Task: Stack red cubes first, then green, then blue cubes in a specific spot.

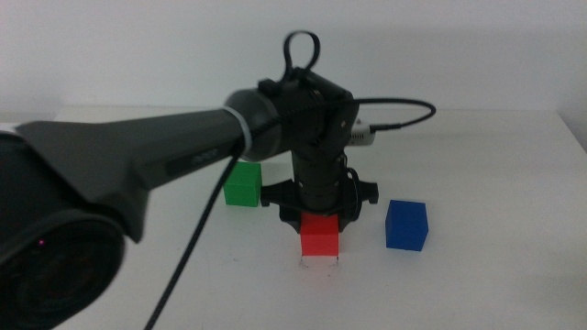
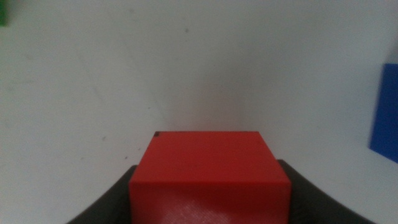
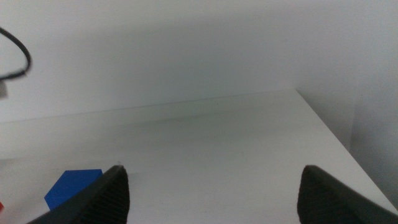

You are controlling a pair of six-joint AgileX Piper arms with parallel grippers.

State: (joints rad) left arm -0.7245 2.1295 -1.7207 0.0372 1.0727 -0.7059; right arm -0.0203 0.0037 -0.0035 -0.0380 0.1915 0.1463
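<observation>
Middle view shows the left tool [image 1: 320, 223] reaching in from the left and standing over the red cube [image 1: 321, 236], which sits at the middle of the white counter [image 1: 495, 284] with a small pale mark just under its front edge. The left wrist view has the cube [image 2: 210, 176] between the two dark jaws, which press against its sides, so the tool is clamped on it. Whether the cube rests fully on the counter or hangs just above it cannot be told. The green cube [image 1: 243, 184] lies behind and to the left, near the arm; the blue cube [image 1: 406, 225] sits just to the right, apart from the red one.

If this is the stacking spot, the step goes best by settling the red cube flat and square, then parting the jaws evenly and lifting straight up so it is not nudged.

The right tool [image 3: 211, 190] waits off to the side, its jaws spread wide and holding nothing.
</observation>
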